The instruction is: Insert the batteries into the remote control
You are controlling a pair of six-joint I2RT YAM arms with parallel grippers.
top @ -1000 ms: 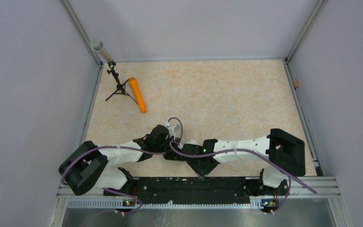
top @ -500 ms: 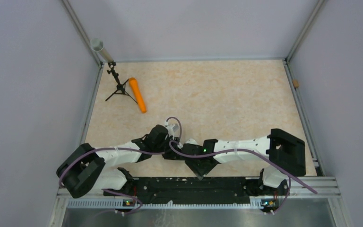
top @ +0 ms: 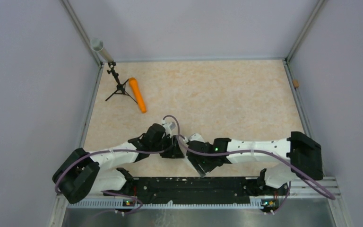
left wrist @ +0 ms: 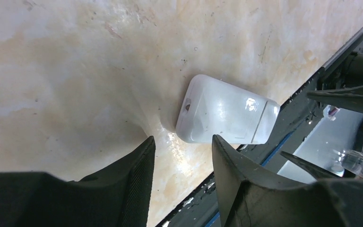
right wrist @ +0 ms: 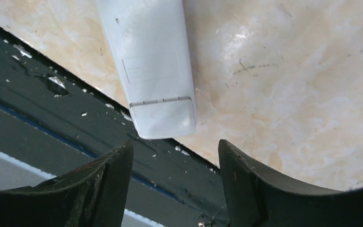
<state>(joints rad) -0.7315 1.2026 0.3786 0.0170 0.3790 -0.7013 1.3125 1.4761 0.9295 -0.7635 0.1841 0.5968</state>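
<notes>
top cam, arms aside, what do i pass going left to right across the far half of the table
grey tube in the far-left corner → small black tripod → orange cylinder → a long stretch of bare table → small tan object by the right rail

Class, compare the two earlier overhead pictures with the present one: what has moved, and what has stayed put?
The right arm's elbow swung out to the right and the left arm's elbow drew back to the left. The left gripper and right gripper now stand open, apart from the remote control lying back-up on the table. The orange cylinder and tripod stayed put.
</notes>
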